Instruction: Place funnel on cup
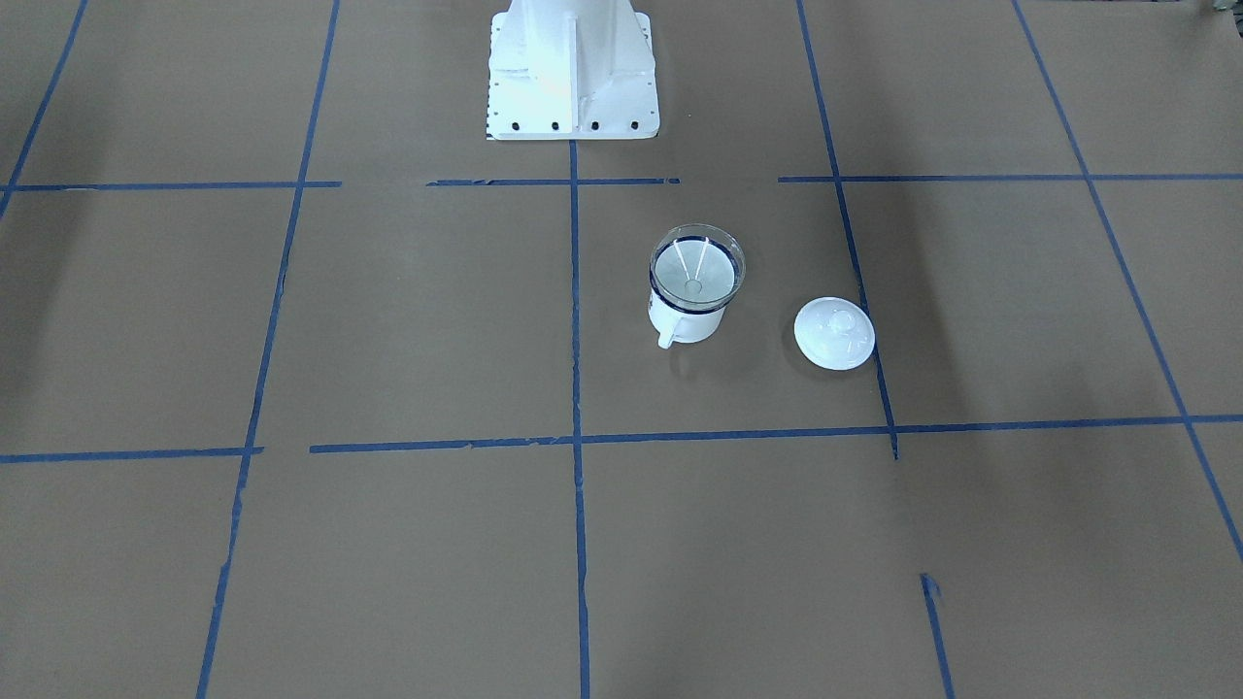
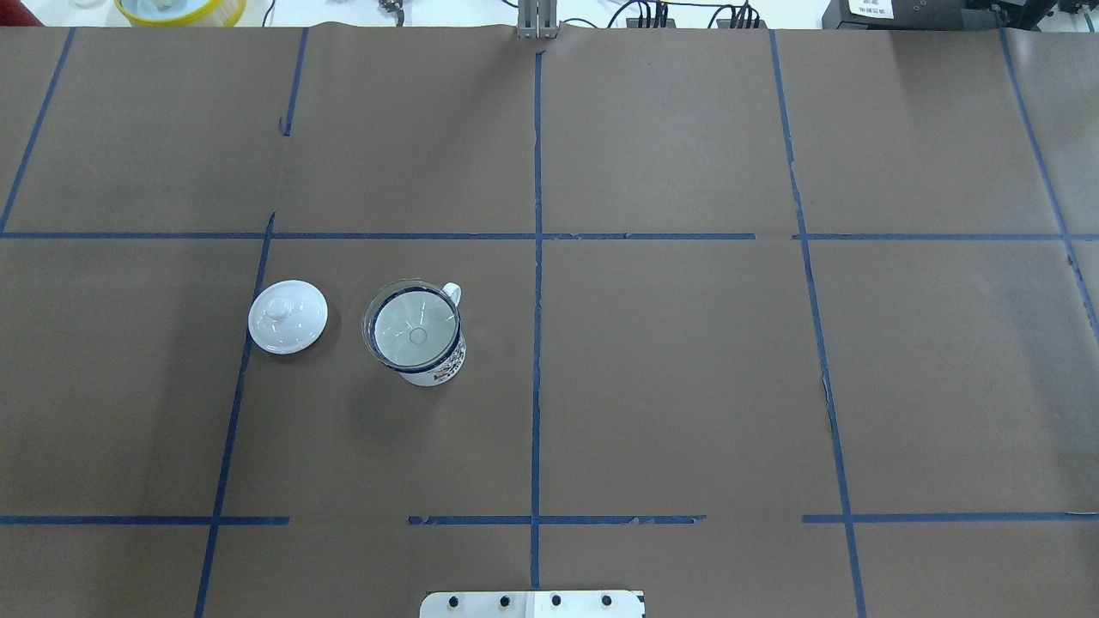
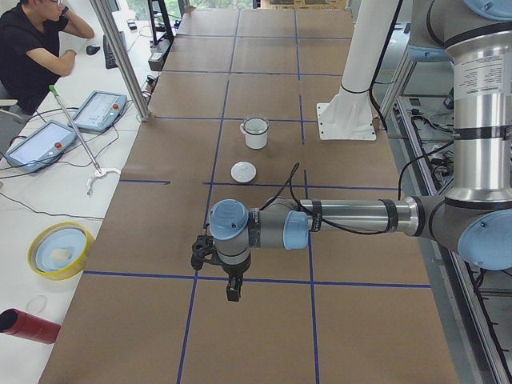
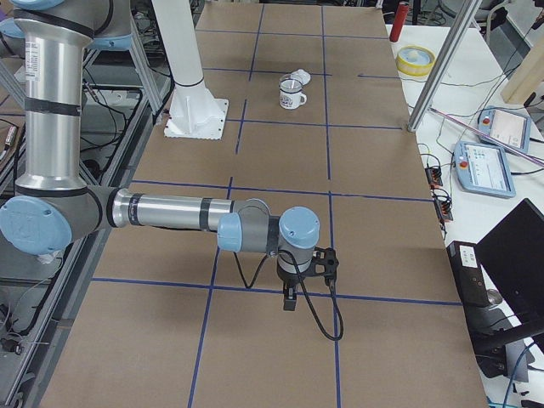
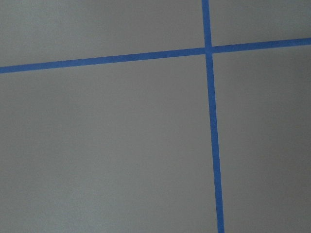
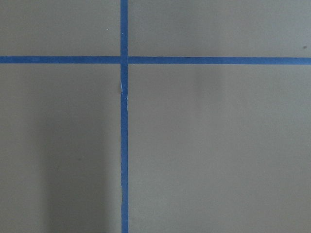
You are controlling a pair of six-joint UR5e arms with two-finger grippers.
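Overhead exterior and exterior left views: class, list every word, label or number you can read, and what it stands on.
No text can be read.
White label on a dark box: print too small.
Sticker on the left arm: print too small.
Pattern on the cup: blurred, no letters made out.

Clear glossy plastic funnel point(image 1: 697, 267), glossy white enamel cup point(image 1: 685, 320), matt brown paper table point(image 1: 388, 340).

The funnel point(image 2: 413, 326) sits in the cup point(image 2: 443, 367), lid point(image 2: 288, 317) just beside.
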